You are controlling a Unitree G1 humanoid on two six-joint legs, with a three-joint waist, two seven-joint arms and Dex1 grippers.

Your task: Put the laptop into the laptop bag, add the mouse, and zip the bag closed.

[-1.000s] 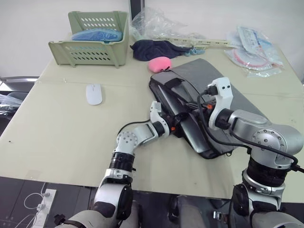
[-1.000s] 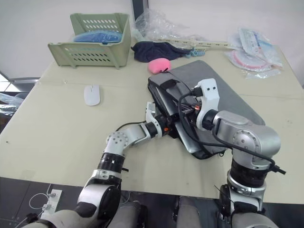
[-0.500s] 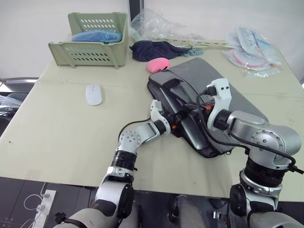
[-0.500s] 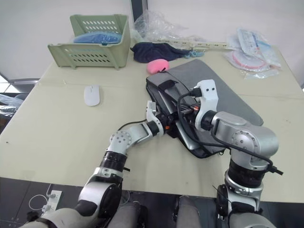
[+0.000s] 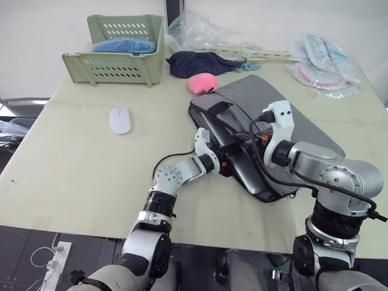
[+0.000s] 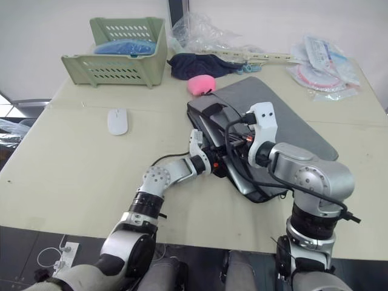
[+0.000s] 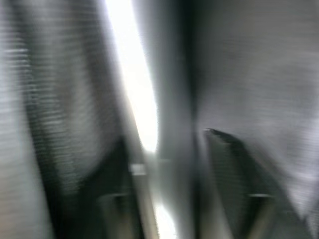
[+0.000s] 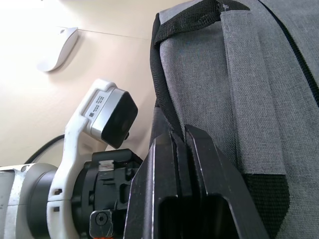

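Spreading across the whole scene is a pale beige table (image 5: 79, 176), with a grey laptop bag (image 5: 297, 121) lying flat right of centre, its open edge turned toward the robot. A silver-grey laptop (image 6: 239, 173) sits partly inside that opening, one end sticking out at the near edge. A green plastic basket (image 5: 115, 51) stands at the far left corner, beside a dark navy cloth bundle (image 5: 194, 62) and crumpled clear plastic (image 5: 200, 30). The left gripper (image 5: 223, 159) is at the bag's mouth against the laptop; its fingers are parted. The right gripper (image 8: 178, 149) has its two fingers pressed together on the black edging at the bag's opening. A pink blob (image 5: 203, 82) touches the bag's far corner. The white mouse (image 5: 120, 120) rests well apart, left of the bag.
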